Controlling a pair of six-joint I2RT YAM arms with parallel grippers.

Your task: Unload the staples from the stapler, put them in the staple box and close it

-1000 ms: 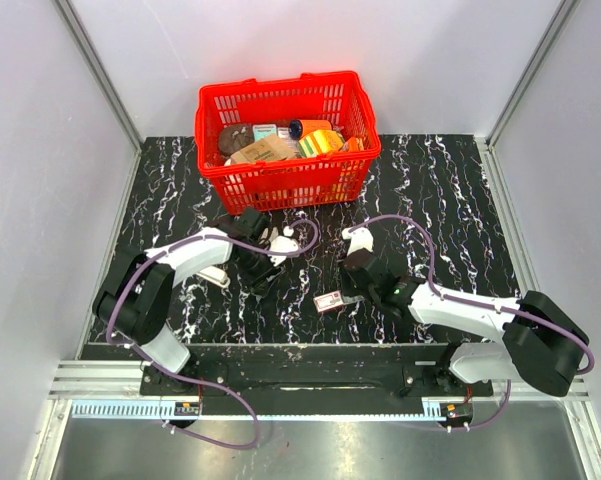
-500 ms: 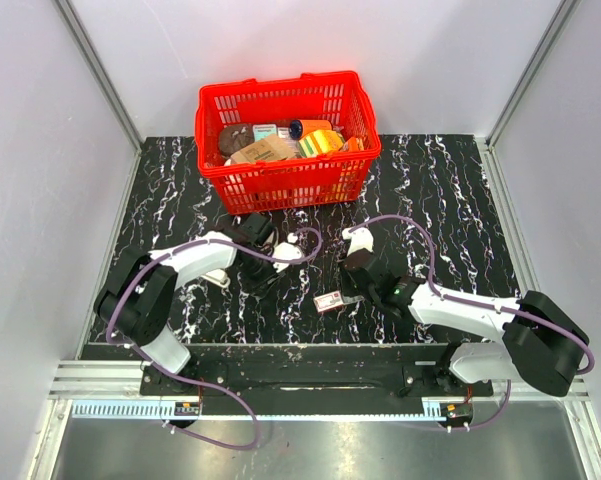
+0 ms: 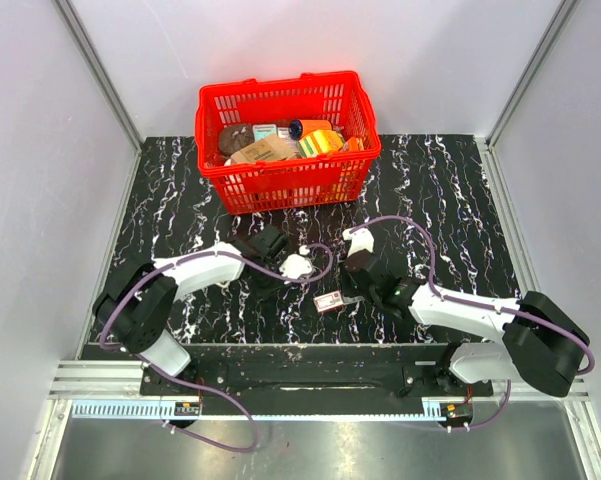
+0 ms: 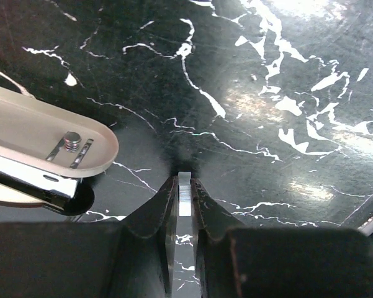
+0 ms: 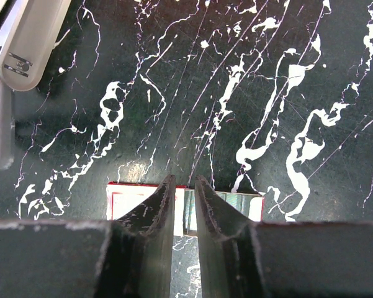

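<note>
The stapler (image 4: pixel 46 146) is beige-white, lies open on the black marble table, and shows its metal anvil at the left of the left wrist view. My left gripper (image 4: pixel 184 181) (image 3: pixel 272 270) is shut on a thin silvery strip of staples (image 4: pixel 185 195), low over the table to the right of the stapler. A small flat red-and-white box (image 3: pixel 329 301) with silvery staples showing in it (image 5: pixel 233 205) lies near the front middle. My right gripper (image 5: pixel 184 181) (image 3: pixel 347 293) hovers right over this box, its jaws nearly together with nothing between them.
A red basket (image 3: pixel 288 182) full of small items stands at the back middle. A grey-white rounded part (image 5: pixel 28 37) shows at the top left of the right wrist view. Purple cables loop over the table between the arms. Grey walls close in both sides.
My left gripper has turned a little and closed on the staple strip. The right arm and the red-and-white box have not moved.
</note>
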